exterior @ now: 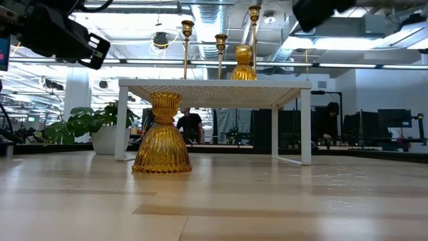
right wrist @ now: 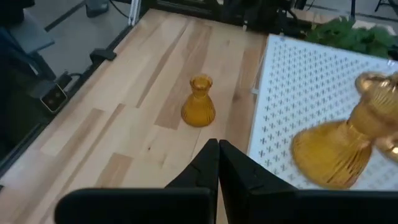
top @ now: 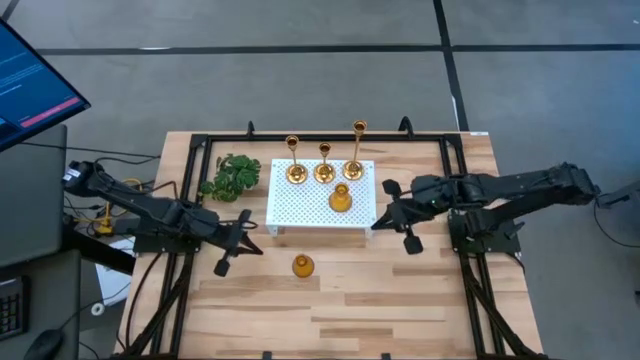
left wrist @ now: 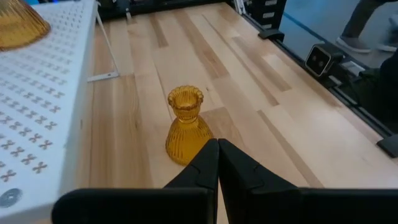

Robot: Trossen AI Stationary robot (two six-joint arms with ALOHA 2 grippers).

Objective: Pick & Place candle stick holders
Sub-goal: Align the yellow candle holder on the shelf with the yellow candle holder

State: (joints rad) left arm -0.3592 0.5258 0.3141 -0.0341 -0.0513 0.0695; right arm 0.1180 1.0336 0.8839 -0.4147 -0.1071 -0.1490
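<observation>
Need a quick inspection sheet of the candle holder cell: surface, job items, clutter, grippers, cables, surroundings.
Surface: wooden table with a white perforated stand on it.
Job's things: three slim brass holders in a row at the stand's far edge; one squat amber holder also on the stand; a second squat amber holder upright on the bare wood in front of the stand.
Clutter: green plant sprig left of the stand.
Grippers: left gripper shut and empty, over the table left of the stand; right gripper shut and empty, at the stand's right edge.
Cables: loose wires off the table by the left arm's base.
Surroundings: monitor at far left; people in the room behind, in the low view.
</observation>
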